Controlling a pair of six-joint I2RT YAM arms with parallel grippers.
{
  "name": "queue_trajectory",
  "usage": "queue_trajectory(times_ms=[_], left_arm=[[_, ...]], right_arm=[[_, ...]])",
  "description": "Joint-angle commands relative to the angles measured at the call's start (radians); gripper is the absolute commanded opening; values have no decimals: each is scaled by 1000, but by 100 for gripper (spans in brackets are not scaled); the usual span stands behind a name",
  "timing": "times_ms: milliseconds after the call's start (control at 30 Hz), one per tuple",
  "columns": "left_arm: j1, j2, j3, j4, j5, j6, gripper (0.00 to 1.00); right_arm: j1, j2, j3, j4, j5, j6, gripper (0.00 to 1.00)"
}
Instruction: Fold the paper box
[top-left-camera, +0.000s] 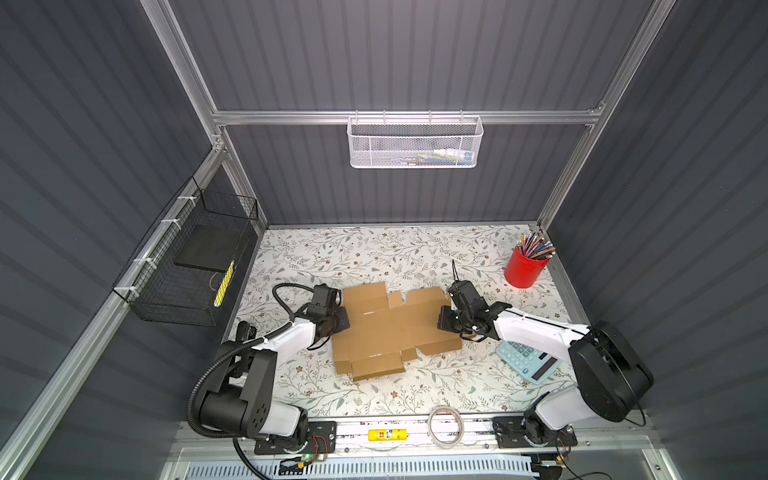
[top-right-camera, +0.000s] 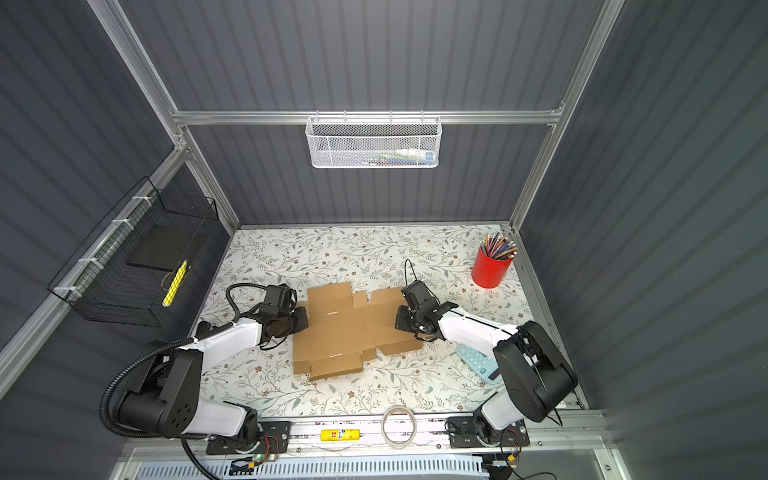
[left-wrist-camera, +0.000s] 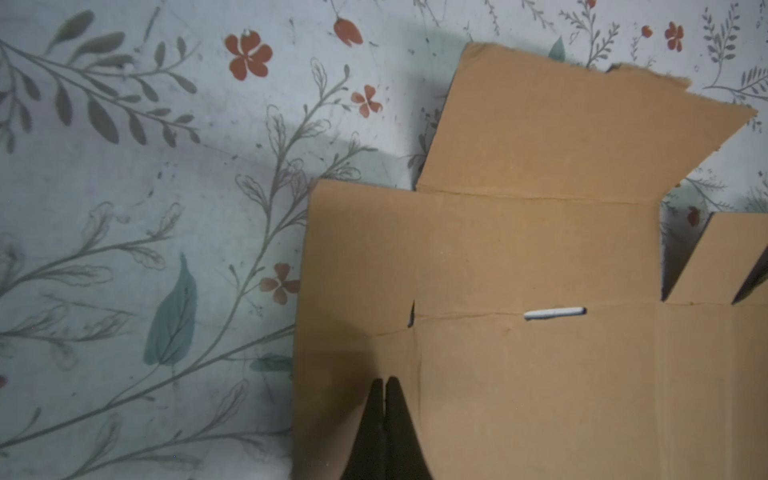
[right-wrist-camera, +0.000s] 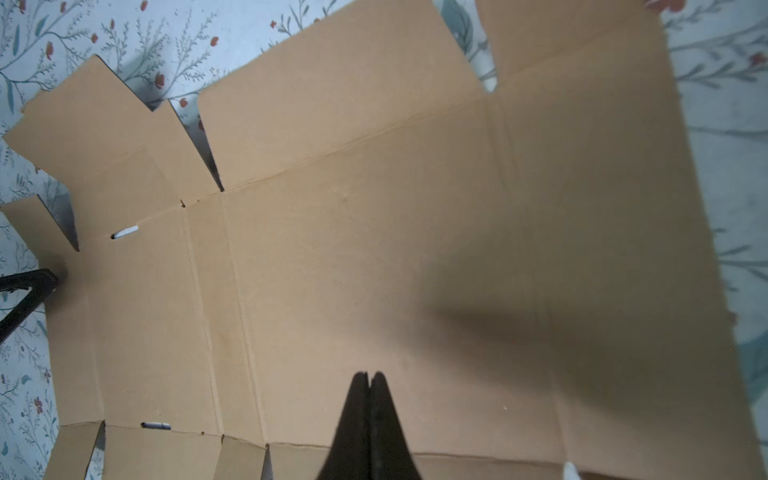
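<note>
The paper box (top-left-camera: 390, 328) (top-right-camera: 349, 328) is a flat, unfolded brown cardboard sheet with flaps and tabs, lying in the middle of the flowered table in both top views. My left gripper (top-left-camera: 343, 319) (top-right-camera: 301, 321) sits at the sheet's left edge. In the left wrist view its fingertips (left-wrist-camera: 385, 380) are shut together over the cardboard (left-wrist-camera: 540, 374), with nothing between them. My right gripper (top-left-camera: 444, 321) (top-right-camera: 400, 320) is at the sheet's right side. It is shut too, and empty (right-wrist-camera: 369, 375), above the wide middle panel (right-wrist-camera: 374, 249). Whether either tip touches the sheet cannot be told.
A red cup of pencils (top-left-camera: 524, 268) stands at the back right. A light blue calculator (top-left-camera: 528, 361) lies under the right arm. A tape roll (top-left-camera: 446, 426) and a yellow item (top-left-camera: 387, 435) rest on the front rail. A black wire basket (top-left-camera: 195, 266) hangs on the left wall.
</note>
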Motion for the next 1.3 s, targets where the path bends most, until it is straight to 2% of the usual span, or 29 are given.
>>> queue_trajectory(times_ms=[0,867,1267], left_arm=[[-7,2,-12,0,-10,-22,0],[-25,-17,-77,-21,-15,-98,0],[-128,-76,-123,-29,-75,-206,0]], right_arm=[[5,28,37,8,-14,6,0],[-42,202,174,-42,-33,-62,0],[-86,323,267,-68,-57,-105,0]])
